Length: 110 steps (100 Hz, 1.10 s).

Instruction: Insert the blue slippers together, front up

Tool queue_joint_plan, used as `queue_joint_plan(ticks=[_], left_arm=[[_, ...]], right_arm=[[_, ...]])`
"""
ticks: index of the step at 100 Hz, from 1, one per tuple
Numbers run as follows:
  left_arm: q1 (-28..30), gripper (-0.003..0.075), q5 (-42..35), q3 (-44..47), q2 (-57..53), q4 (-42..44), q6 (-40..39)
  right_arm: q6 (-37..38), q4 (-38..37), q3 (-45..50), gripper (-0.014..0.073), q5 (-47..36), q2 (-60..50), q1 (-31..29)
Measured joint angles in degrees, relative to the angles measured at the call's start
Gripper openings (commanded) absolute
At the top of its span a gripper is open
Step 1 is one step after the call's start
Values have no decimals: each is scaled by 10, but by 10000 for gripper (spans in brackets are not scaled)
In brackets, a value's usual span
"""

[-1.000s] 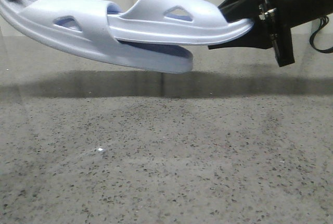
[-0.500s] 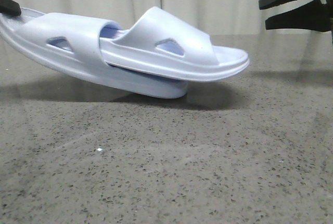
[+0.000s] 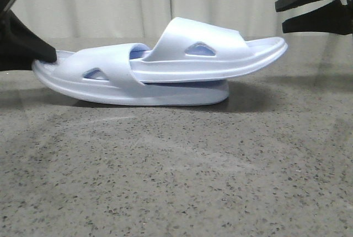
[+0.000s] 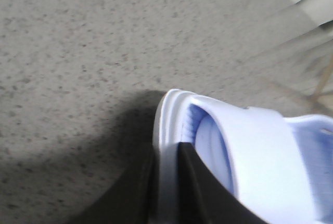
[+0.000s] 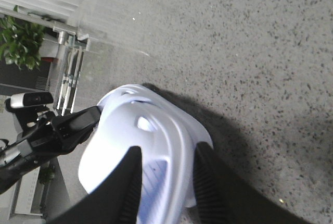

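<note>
Blue slippers (image 3: 165,71) are nested, one pushed under the other's strap, resting on the table (image 3: 176,182). Left gripper (image 3: 41,55) pinches the lower slipper's toe rim; right gripper (image 3: 278,16) hangs parted, apart from the toe. Looks ~done; only left release remains.

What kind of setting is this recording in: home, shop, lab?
Probably an indoor lab or test room, not a home. The slippers lie on a bare speckled stone-look table with pale curtains behind, and the right wrist view shows a camera on a stand near a potted plant.
</note>
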Motion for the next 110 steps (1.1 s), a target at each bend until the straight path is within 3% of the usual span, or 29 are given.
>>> queue_joint_plan(ticks=[23, 31, 50, 67, 77, 86, 88, 110], left_arm=[[0, 491, -5, 0, 17, -1, 62], [0, 542, -5, -8, 17, 9, 68], [0, 472, -3, -54, 0, 64, 71], [12, 323, 3, -91, -50, 111, 73], [15, 181, 4, -96, -84, 121, 73], [16, 16, 6, -97, -115, 123, 73], [17, 17, 6, -97, -122, 125, 73], [17, 15, -18, -97, -197, 166, 58]], right_arm=[[0, -24, 0, 195, 0, 0, 0], [0, -28, 0, 195, 0, 0, -1], [0, -49, 0, 195, 3, -5, -27], [0, -53, 0, 179, 4, -30, -55], [0, -53, 0, 80, 5, -47, -59], [0, -54, 0, -80, 6, -62, -59], [0, -54, 0, -109, 6, -65, -59], [-16, -58, 0, -78, 2, -122, -27]])
